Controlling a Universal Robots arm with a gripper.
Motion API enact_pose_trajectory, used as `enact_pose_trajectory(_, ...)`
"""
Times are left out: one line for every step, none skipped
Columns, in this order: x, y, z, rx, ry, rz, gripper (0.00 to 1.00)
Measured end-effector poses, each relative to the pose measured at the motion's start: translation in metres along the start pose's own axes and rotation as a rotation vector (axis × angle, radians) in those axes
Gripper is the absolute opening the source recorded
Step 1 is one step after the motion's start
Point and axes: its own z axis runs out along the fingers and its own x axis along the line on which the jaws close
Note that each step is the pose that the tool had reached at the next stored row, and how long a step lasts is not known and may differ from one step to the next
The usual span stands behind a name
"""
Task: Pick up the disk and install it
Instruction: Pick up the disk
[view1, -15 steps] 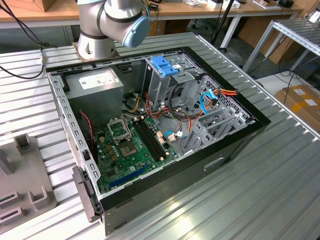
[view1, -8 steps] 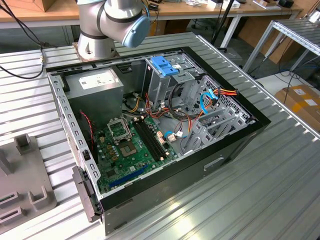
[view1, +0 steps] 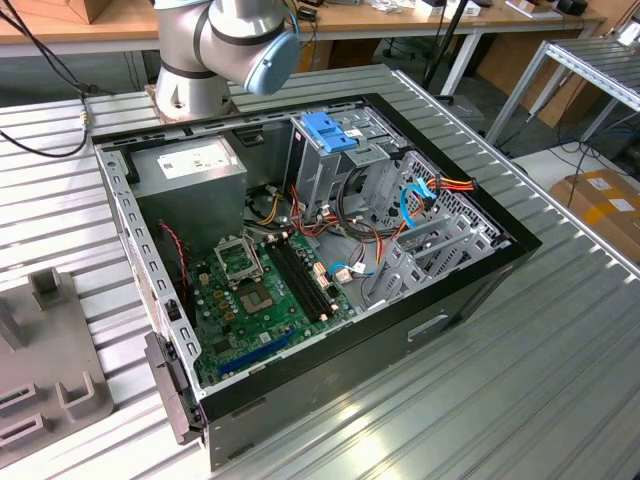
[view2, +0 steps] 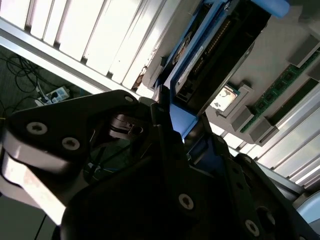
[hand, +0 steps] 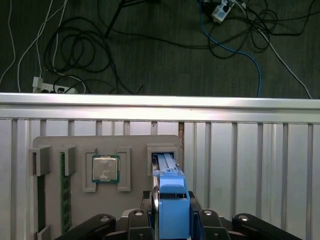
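Right up close, the tool (view2: 175, 125) is closed on the disk (hand: 173, 210). Its dark fingers (hand: 196, 212) sit tight against either flank of the bright blue caddy, with no gap showing in either wrist view. It has the near end of the drive. The rest reaches away from the camera to a slot in the grey fixture tray (hand: 55, 142), and whether the far end rests in that slot or hangs just clear of it cannot be told. In the second wrist view the dark metal body and its connector edge run along inside the blue frame.

On the tray, one pocket over from the disk, lies a square processor chip (hand: 105, 168). Further along, a green memory stick (hand: 62, 190) stands in its own groove. The tray lies on the ribbed aluminium counter (hand: 250, 165), close to the counter's edge (beyond that, dark floor (hand: 150, 60) strewn with loose cables).

In the exterior view the open computer case (view1: 470, 290) lies on its side on the counter, well apart from the tray at the exterior view's left. A green motherboard (view1: 260, 290) sits in its base, and a fixed blue bracket (view1: 328, 130) tops the metal drive cage. The arm (view1: 225, 40) rises from its base just behind the case.
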Motion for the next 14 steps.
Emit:
enact_pose_trajectory(0.0000, 0.0000, -0.0017, -0.0001, 0.0001, 0.000, 0.37)
enact_pose_trajectory(-0.0001, 0.0000, -0.0033, -0.0002, 0.0001, 0.000, 0.37)
enact_pose_trajectory(-0.0001, 0.0000, -0.0041, -0.0003, 0.0001, 0.000, 0.37)
enact_pose_trajectory(-0.0001, 0.0000, -0.0041, 0.0000, 0.0000, 0.000, 0.37)
enact_pose_trajectory(-0.0001, 0.0000, -0.0041, 0.0000, -0.0001, 0.000, 0.37)
enact_pose_trajectory(-0.0001, 0.0000, -0.0042, -0.0001, 0.0000, 0.000, 0.37)
enact_pose_trajectory(-0.0001, 0.0001, -0.0056, -0.0007, 0.0003, 0.000, 0.37)
enact_pose_trajectory(-0.0002, 0.0001, -0.0100, -0.0003, 0.0001, 0.000, 0.37)
enact_pose_trajectory(-0.0003, 0.0001, -0.0140, -0.0003, 0.0001, 0.000, 0.37)
enact_pose_trajectory(-0.0003, 0.0001, -0.0175, -0.0002, 0.0001, 0.000, 0.37)
enact_pose_trajectory(-0.0004, 0.0002, -0.0207, -0.0003, 0.0001, 0.000, 0.37)
enact_pose_trajectory(-0.0005, 0.0002, -0.0232, -0.0002, 0.0001, 0.000, 0.37)
enact_pose_trajectory(-0.0005, 0.0002, -0.0267, -0.0003, 0.0001, 0.000, 0.37)
enact_pose_trajectory(-0.0006, 0.0002, -0.0294, -0.0003, 0.0001, 0.000, 0.37)
